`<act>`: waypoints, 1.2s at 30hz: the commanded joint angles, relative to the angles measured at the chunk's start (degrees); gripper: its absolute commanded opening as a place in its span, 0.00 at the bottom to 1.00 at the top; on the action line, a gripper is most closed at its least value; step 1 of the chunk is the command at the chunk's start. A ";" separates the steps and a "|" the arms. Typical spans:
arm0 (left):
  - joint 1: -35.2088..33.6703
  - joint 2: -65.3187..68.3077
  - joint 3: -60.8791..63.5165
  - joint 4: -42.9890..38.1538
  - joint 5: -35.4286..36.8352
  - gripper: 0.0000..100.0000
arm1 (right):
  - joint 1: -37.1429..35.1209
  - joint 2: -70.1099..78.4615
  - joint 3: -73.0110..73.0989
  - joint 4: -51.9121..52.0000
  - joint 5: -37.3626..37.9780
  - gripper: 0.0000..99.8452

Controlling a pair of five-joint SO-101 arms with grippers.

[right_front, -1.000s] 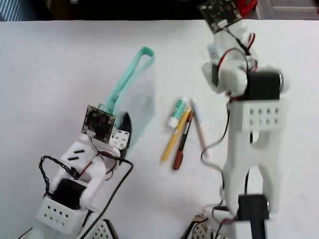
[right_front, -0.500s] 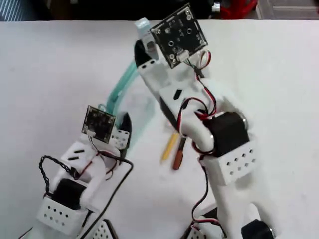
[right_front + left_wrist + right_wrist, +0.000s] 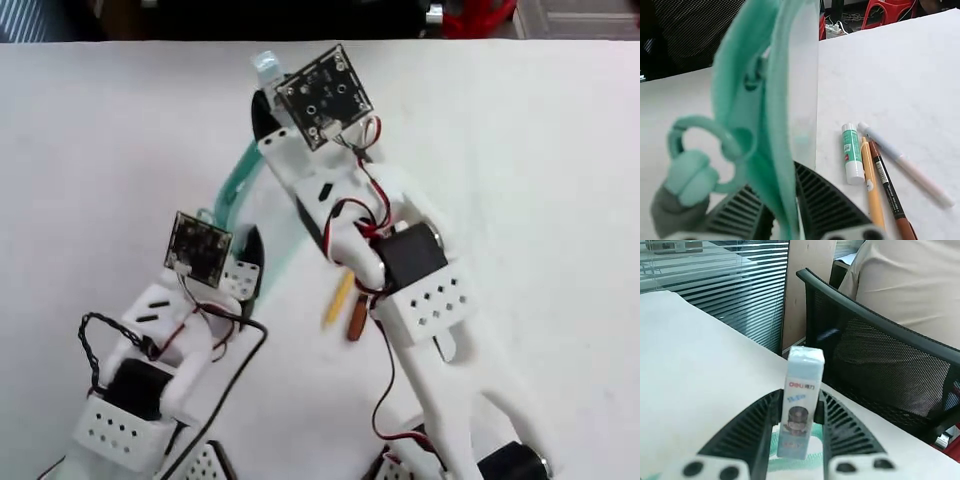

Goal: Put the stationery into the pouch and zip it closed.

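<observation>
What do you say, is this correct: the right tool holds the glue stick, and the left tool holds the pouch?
Not quite. The right tool holds an eraser, as the right wrist view shows; the glue stick lies on the table beside the pens. The left tool does hold the pouch.

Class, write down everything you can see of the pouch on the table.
The pouch is long and slim, with a teal zip band and clear, plastic-looking sides. A teal ring pull hangs at its near end. It lies on the white table, its near end pinched between the left gripper's black fingers. Its far end runs beneath the right gripper, which holds an eraser above it. Whether the zip is open is unclear.
</observation>
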 commanded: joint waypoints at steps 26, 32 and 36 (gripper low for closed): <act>-1.54 1.98 0.35 0.26 0.88 0.20 | 2.24 4.44 1.23 -2.51 -0.09 0.02; -5.93 1.98 0.09 0.18 10.46 0.29 | 2.24 4.18 1.23 -2.42 -0.09 0.02; -5.67 1.98 0.09 0.18 10.46 0.29 | 2.15 4.18 1.23 -2.42 -0.09 0.02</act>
